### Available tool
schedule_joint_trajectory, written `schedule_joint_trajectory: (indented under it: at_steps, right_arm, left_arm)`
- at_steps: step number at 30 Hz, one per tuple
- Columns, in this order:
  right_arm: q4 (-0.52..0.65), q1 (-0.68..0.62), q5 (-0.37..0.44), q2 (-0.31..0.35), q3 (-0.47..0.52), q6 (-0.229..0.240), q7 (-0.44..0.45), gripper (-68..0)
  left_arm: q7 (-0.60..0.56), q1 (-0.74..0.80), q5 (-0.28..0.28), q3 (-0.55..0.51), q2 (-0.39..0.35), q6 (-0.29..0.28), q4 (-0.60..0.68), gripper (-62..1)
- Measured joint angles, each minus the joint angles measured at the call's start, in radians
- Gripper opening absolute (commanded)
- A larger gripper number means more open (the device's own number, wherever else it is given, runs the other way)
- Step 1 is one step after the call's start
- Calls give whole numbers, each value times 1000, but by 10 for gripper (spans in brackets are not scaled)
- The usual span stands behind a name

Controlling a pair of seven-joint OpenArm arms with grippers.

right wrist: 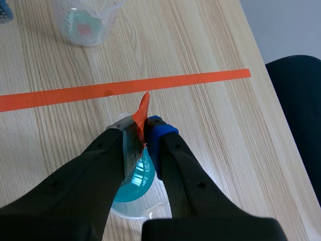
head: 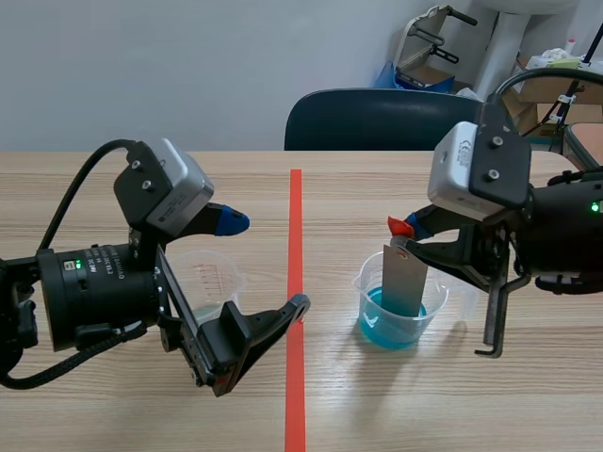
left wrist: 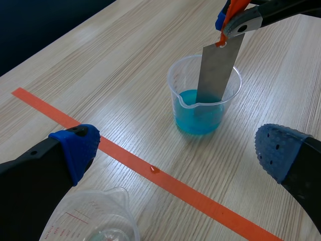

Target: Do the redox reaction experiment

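A clear beaker [head: 396, 318] [left wrist: 200, 118] [right wrist: 131, 195] with blue liquid stands right of the tape line. A grey metal strip [head: 403, 281] [left wrist: 216, 70] [right wrist: 130, 150] with an orange tag [right wrist: 143, 111] at its top hangs upright, its lower end in the blue liquid. My right gripper [head: 407, 233] [right wrist: 145, 129] is shut on the strip's tagged top, straight above the beaker. My left gripper [head: 256, 271] [left wrist: 178, 150] is open and holds nothing. It sits left of the tape, above a second clear measuring cup [head: 215, 279] [left wrist: 95, 222] [right wrist: 88, 20] that looks almost empty.
An orange-red tape line [head: 295, 282] [left wrist: 150, 168] [right wrist: 125, 86] runs down the table's middle, with a small drop [left wrist: 154, 169] on it. A dark chair [head: 377, 118] stands behind the far edge, and boxes and gear [head: 556, 85] sit at the back right.
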Motion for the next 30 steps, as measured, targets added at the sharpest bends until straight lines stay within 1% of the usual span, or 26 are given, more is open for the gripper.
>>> schedule_joint_trajectory:
  at_steps: [25, 30]
  right_arm:
    - [0, 0, 1, 1, 0, 0, -3, -669]
    - [0, 0, 3, 26, 0, -2, 2, -669]
  left_arm:
    - [0, 0, 0, 0, 0, 0, 0, 14]
    - [0, 0, 0, 0, 0, 0, 0, 14]
